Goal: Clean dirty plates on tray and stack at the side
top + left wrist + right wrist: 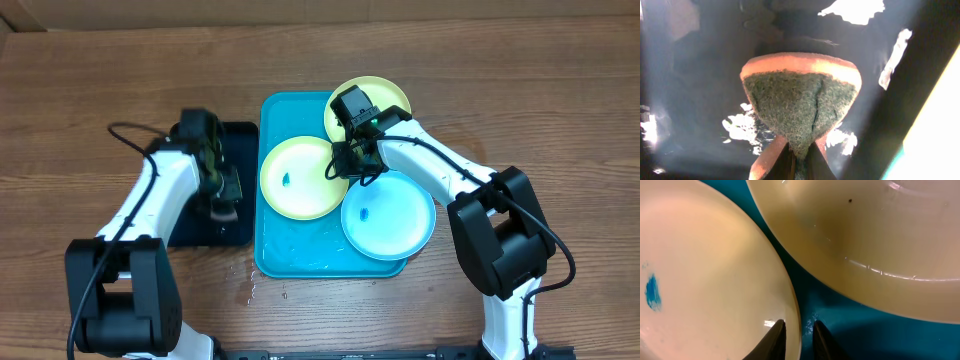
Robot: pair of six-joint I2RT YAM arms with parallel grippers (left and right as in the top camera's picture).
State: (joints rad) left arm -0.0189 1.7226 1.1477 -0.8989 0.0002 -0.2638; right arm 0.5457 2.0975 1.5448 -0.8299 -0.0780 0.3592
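Your left pincer (799,167) pinched a sponge (800,100) mid-frame; your right pincer (799,332), slightly spread, straddled the rim of a yellow plate (705,270).

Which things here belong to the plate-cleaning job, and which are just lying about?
For the job: left yellow plate, back yellow plate, cyan plate, blue tray, black tray, sponge.
Lying about: water drops.

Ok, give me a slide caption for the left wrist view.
Left gripper pinching an orange sponge, green scouring face toward the camera, over the black tray.
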